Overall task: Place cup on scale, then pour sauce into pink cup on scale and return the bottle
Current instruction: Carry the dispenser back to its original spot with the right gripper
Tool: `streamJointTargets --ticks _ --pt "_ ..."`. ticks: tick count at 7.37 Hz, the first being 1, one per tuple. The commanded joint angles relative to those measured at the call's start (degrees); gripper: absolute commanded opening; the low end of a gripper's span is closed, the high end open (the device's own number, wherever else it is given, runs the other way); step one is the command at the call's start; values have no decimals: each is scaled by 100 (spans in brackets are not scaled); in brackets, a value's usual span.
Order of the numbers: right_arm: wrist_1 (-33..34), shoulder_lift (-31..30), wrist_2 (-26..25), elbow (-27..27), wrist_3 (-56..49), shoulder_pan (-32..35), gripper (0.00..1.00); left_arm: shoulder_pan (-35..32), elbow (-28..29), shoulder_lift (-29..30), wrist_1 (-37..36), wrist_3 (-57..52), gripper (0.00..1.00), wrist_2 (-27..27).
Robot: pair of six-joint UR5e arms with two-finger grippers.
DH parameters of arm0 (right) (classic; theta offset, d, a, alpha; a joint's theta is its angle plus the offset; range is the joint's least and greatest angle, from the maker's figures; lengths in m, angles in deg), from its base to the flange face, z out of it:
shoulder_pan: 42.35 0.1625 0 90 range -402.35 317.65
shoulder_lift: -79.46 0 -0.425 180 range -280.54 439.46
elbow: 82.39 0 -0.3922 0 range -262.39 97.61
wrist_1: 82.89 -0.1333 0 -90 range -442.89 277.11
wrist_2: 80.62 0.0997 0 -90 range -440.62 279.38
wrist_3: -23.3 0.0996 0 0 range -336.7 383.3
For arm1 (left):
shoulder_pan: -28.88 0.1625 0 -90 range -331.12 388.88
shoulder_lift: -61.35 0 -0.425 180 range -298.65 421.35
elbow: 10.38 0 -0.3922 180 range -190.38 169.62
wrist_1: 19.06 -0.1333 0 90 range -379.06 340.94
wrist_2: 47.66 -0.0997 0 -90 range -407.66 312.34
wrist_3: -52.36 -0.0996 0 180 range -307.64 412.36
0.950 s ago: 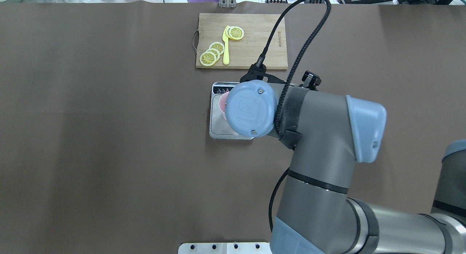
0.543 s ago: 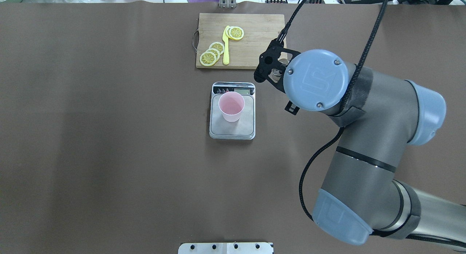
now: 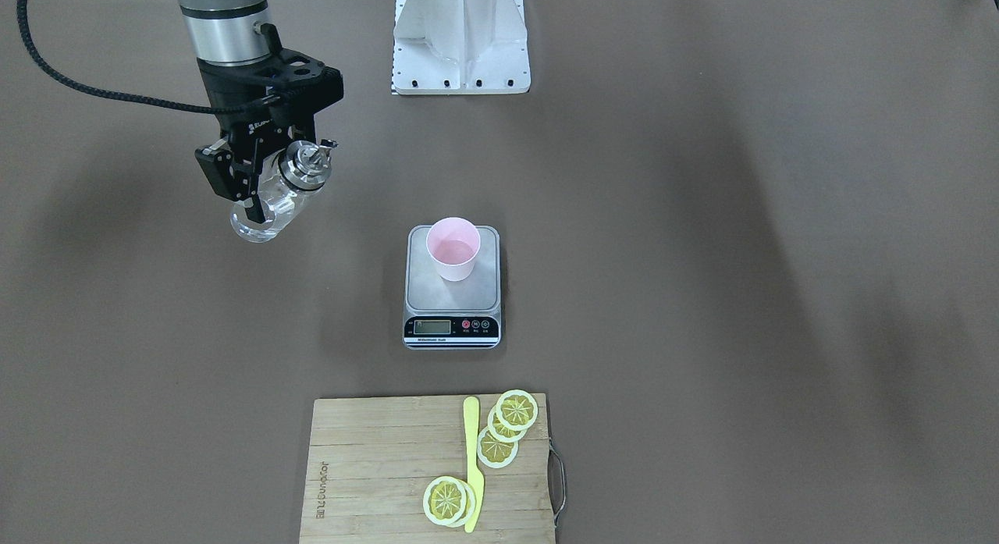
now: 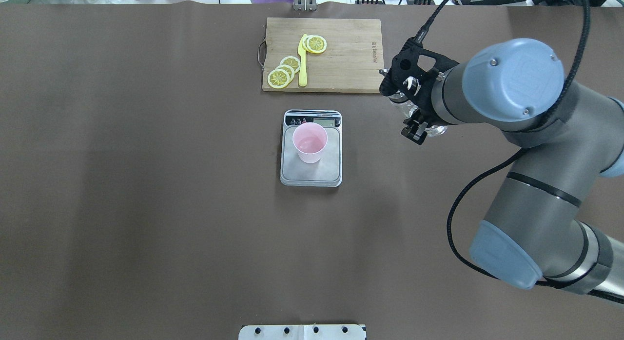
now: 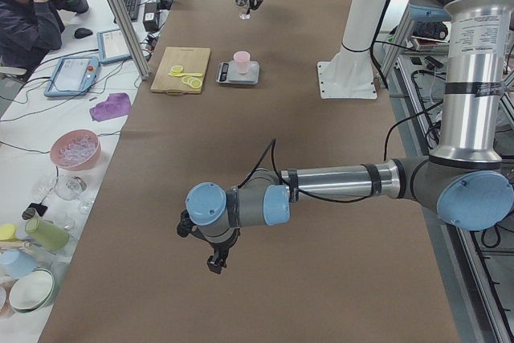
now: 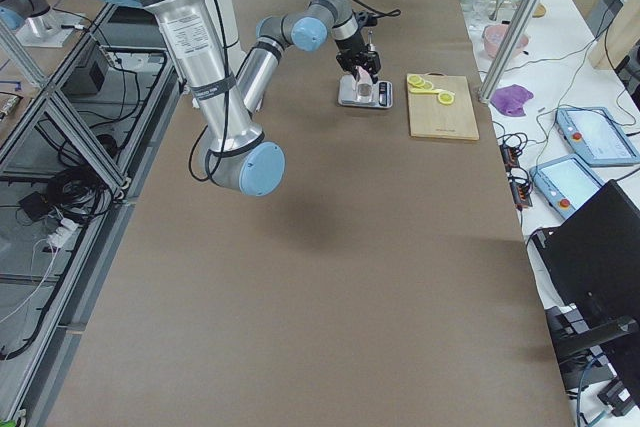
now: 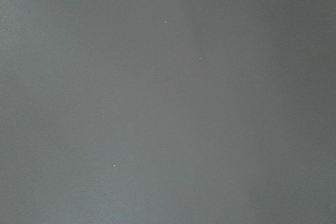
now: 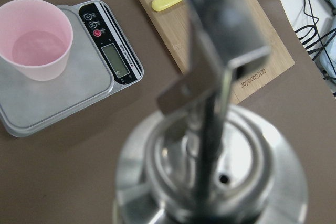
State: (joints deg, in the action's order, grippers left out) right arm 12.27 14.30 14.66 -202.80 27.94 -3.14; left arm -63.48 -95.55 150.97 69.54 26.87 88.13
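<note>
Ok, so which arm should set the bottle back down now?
Right. Its fingers hold the bottle, off to the side of the scale; the left arm hangs far down the table from it.

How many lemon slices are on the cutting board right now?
5, all on the cutting board: three lemon slices overlap in a fan left of the yellow knife in the overhead view, two overlap by its far end. Others could hide underneath.
</note>
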Motion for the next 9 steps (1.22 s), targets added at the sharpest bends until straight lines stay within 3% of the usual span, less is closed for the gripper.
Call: streamJointTargets --ticks 1,3,6,9 --pt "-855 -469 813 17 -34 358 0 -1 0 3 9 0 98 0" --pt "-2091 -979 1254 287 -8 534 0 -1 -9 -5 9 -9 98 0" --pt "-4147 -1253 2174 1480 27 990 0 -1 -53 -23 18 -17 98 0" --pt "-5645 -1350 2528 2467 315 1159 0 -9 -106 -32 18 -17 98 0"
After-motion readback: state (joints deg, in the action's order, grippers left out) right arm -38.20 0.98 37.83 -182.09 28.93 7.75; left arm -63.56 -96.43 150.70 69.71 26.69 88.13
